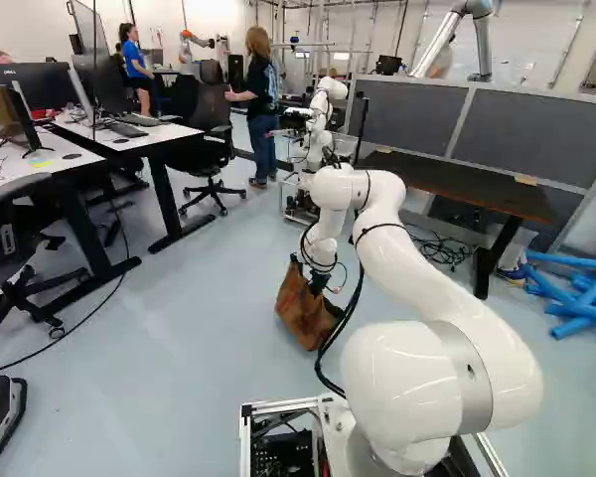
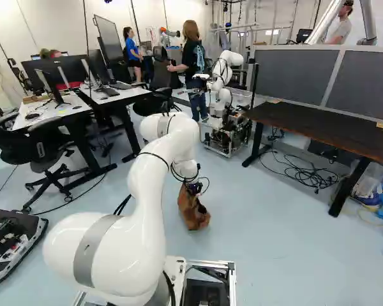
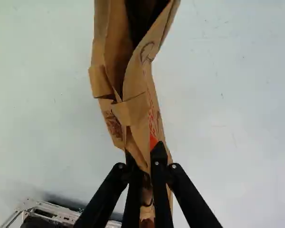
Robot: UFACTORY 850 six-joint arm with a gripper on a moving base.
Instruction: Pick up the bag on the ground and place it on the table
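Brown paper bag [image 1: 300,313] held by the black gripper [image 1: 320,282], near the middle of the left base view.
In the wrist view, the two fingers [image 3: 157,159] are drawn nearly together, with the bag's folded paper pinched between them and its open mouth spread ahead; whether the floor [image 1: 179,338] is touched by its underside cannot be told. In the right base view, the bag is seen just below the centre, tilted, while the dark table [image 2: 306,123] is placed at upper right, well apart, and another robot [image 2: 223,76] is seen above centre.
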